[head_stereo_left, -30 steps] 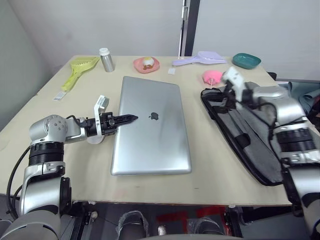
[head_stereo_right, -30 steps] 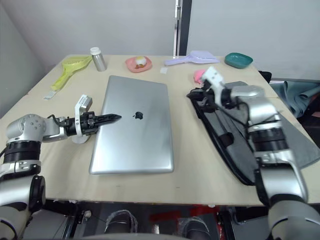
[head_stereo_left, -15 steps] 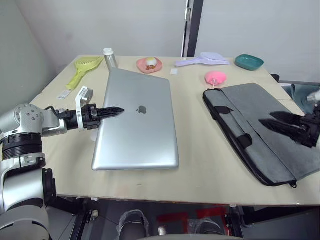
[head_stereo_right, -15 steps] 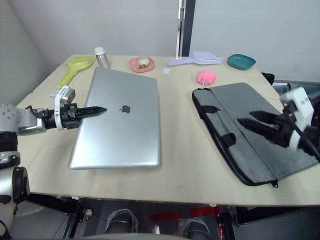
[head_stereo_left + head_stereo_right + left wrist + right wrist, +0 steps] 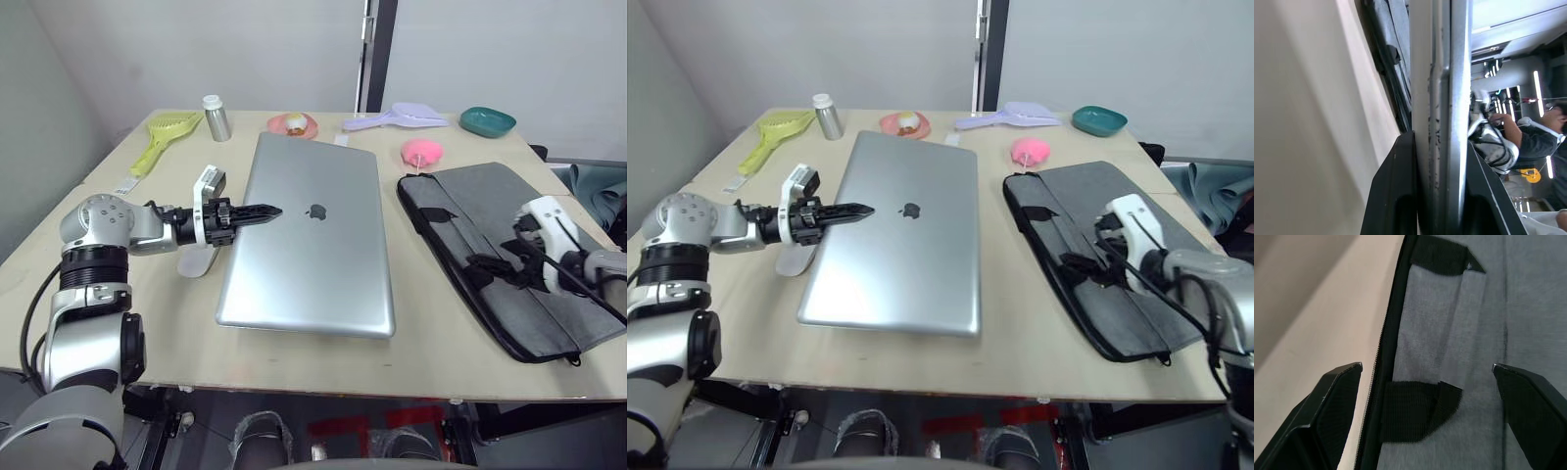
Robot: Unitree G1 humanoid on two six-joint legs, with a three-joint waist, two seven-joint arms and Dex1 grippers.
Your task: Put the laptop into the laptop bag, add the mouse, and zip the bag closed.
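The left pincer (image 5: 257,212) was clamped on the left edge of the laptop (image 5: 312,240), one black finger (image 5: 1396,196) under the edge and the other over it, as the left wrist view showed. The laptop was held closed in the air above the worktop (image 5: 421,333). A white object, likely the mouse (image 5: 199,261), sat just beside the laptop's left edge under the pincer arm.

The right pincer (image 5: 1432,396) was spread wide, hovering over a black strap handle (image 5: 1415,404) of the bag (image 5: 490,235). The bag lay flat to the laptop's right, apart from it.

Beyond stood a pink toy (image 5: 421,151), teal dish (image 5: 488,120), lilac scoop (image 5: 397,117), pink bowl (image 5: 294,123), bottle (image 5: 215,117) and yellow scoop (image 5: 162,138).
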